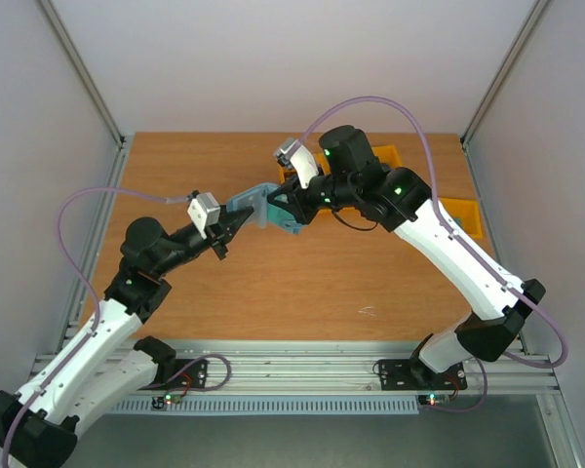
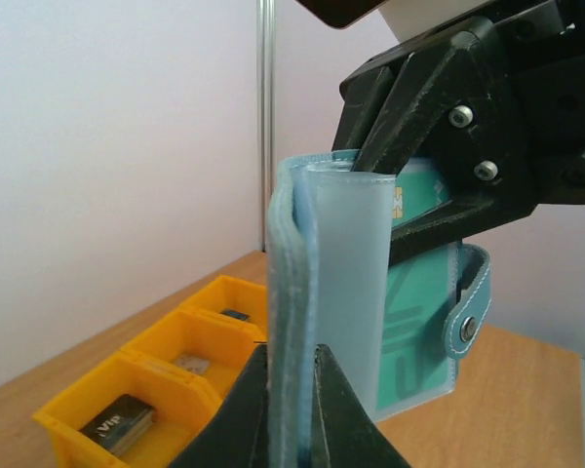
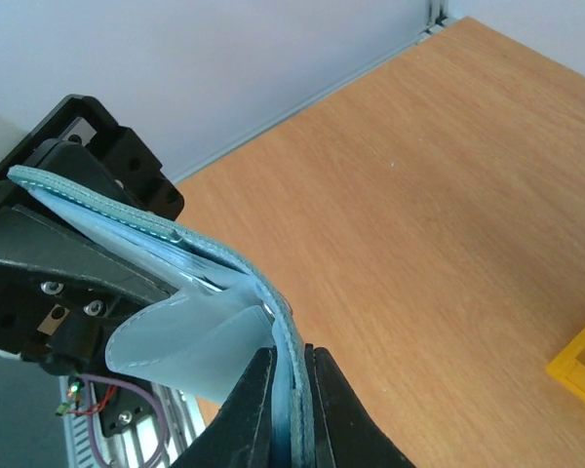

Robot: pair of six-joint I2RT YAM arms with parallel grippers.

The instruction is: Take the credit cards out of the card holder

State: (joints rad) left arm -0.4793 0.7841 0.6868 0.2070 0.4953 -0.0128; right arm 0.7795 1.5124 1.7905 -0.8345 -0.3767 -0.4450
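Your left gripper (image 2: 291,366) and right gripper (image 3: 291,375) both pinch the card holder (image 2: 336,283) mid-air. Far-right yellow bins (image 1: 465,216) hold dark bits (image 2: 117,426).

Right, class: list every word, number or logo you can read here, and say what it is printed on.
"Vip", white, possibly cut off: on the small dark item in the nearest yellow plastic bin.
Yellow marks on the teal card inside the teal-blue bifold card holder: too blurred to read.
Nothing else legible.

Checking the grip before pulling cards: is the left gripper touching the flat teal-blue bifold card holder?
Touching. The left wrist view shows the left gripper closed on the teal-blue bifold card holder, both fingers pressed against its stitched edge with no gap.
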